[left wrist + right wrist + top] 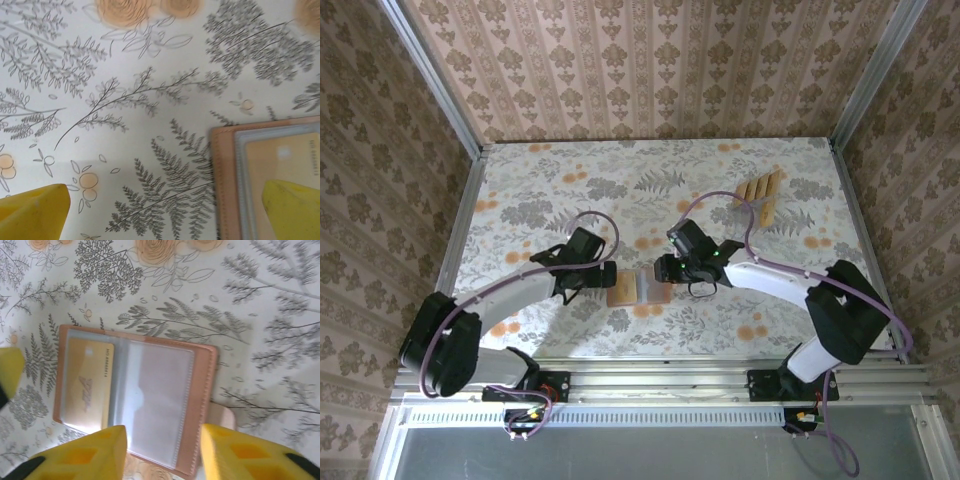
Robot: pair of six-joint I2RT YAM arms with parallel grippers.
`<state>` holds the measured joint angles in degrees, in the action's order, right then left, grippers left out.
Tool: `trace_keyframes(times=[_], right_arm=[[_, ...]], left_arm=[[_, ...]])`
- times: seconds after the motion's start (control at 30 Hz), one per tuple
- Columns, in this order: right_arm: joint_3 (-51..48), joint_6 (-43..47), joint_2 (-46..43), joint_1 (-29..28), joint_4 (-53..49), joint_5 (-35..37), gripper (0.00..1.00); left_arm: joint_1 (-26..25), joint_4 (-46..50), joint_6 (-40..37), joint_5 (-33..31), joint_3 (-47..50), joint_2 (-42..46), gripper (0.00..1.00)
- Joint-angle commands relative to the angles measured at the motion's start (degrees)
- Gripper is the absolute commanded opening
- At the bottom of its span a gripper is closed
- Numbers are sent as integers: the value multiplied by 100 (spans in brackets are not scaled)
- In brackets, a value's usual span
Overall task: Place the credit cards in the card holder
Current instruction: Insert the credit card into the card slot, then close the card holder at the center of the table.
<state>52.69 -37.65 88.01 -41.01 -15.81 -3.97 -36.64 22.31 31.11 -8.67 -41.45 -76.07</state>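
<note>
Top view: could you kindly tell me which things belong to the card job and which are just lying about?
For the job: open card holder; card tucked in it; spare cards at the far right.
Just there: flowered table cover; metal rail.

Open table [540,190] beyond card holder [638,288]

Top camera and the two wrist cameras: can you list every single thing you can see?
table: one, white with grey ferns and orange flowers, middle of the scene.
card holder: one, salmon-brown, lying open near the front, between the grippers.
tucked credit card: one, tan, inside a clear pocket.
loose credit cards: several, tan, far right of the table.
walls: brown patterned, around the table.
left gripper: one, yellow fingers, open, at the holder's edge.
right gripper: one, yellow fingers, open, over the holder.
</note>
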Motion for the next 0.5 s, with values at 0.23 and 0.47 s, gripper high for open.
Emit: trace_keyframes(times=[0.23, 0.47], right_arm=[[-267, 178, -151, 163, -558, 784, 56], [-309, 203, 161, 225, -252, 599, 46]], left_arm=[[109, -1001, -308, 1227, -193, -223, 100], [44, -1404, -196, 1478, -202, -616, 100]])
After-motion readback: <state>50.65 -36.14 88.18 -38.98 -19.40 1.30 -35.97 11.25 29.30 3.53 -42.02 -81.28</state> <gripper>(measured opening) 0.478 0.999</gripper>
